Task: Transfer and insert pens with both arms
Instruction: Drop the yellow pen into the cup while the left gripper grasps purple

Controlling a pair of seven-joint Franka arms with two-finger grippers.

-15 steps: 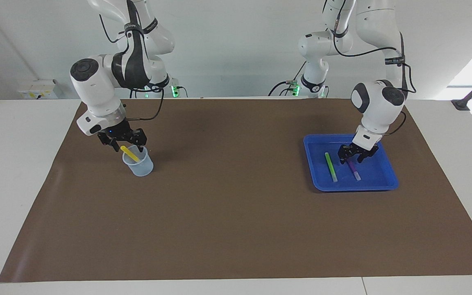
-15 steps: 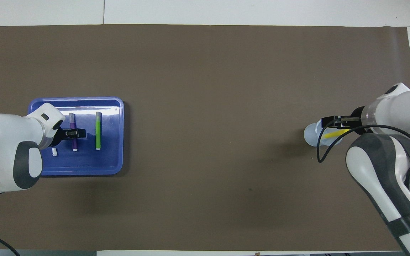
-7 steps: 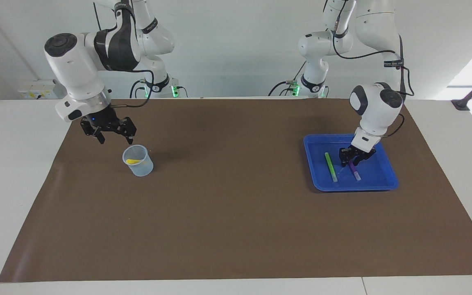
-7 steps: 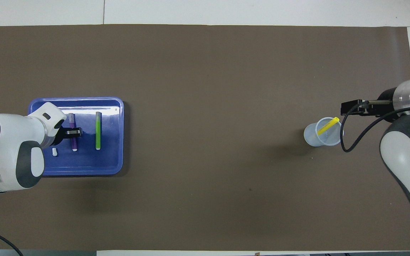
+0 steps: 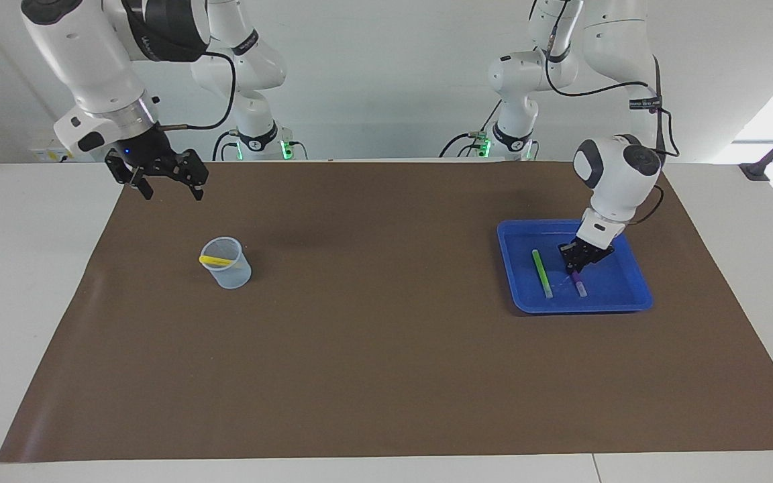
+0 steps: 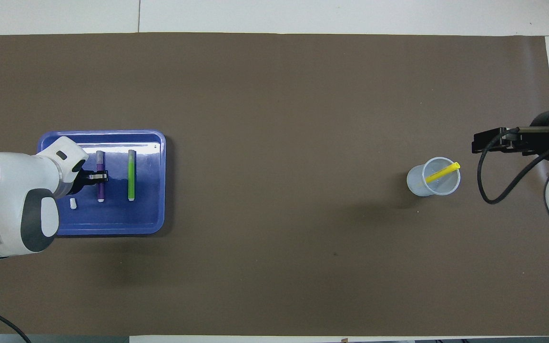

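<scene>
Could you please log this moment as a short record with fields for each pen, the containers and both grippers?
yellow pen: leaning in the clear cup
purple pen: lying in the blue tray, left gripper closed on it
green pen: lying beside the purple pen, untouched
right gripper: open, empty, raised over the mat's edge at the right arm's end
white piece: in the tray

The left arm bends down steeply, its wrist tilted, and the left gripper sits low inside the blue tray, fingers drawn in around the purple pen. The right arm is raised, well apart from the tray, and the right gripper hangs in the air with fingers spread wide, empty.
</scene>
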